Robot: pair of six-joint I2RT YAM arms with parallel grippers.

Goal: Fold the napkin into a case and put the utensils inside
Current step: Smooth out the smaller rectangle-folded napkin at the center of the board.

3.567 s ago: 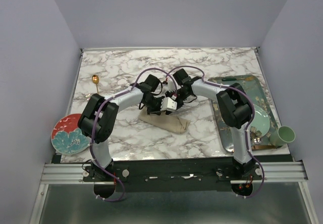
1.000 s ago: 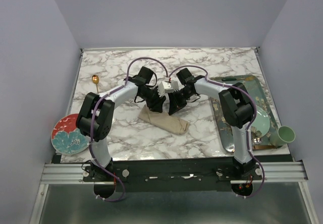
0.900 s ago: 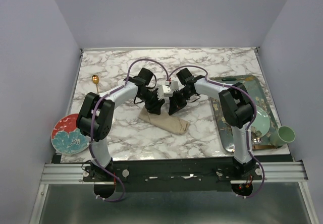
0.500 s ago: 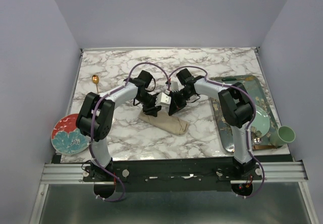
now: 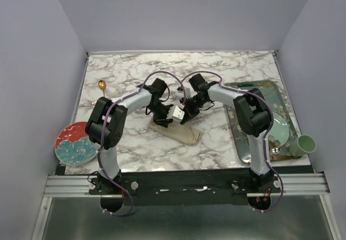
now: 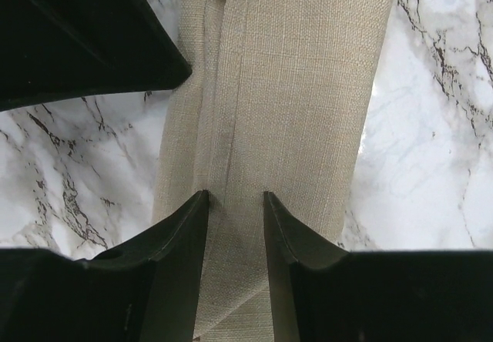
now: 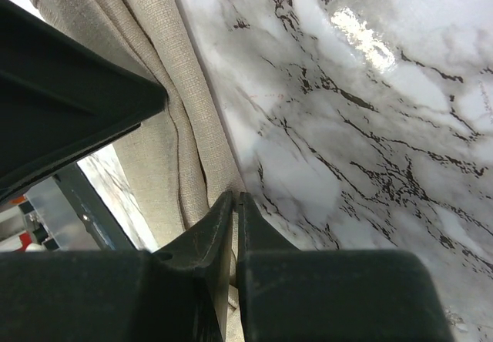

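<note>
A: Napkin (image 5: pixel 184 133)?
B: Mid-table, folded oblong, axis slanting far-left to near-right; both arms at its far end.
A: Jaws?
B: Left gripper (image 6: pixel 235 199) half-open astride it; right gripper (image 7: pixel 235 197) nearly closed at its edge; pinch unclear.

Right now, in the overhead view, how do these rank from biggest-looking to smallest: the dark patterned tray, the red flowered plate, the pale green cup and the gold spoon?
Largest to smallest:
1. dark patterned tray
2. red flowered plate
3. pale green cup
4. small gold spoon, thinnest by far
</note>
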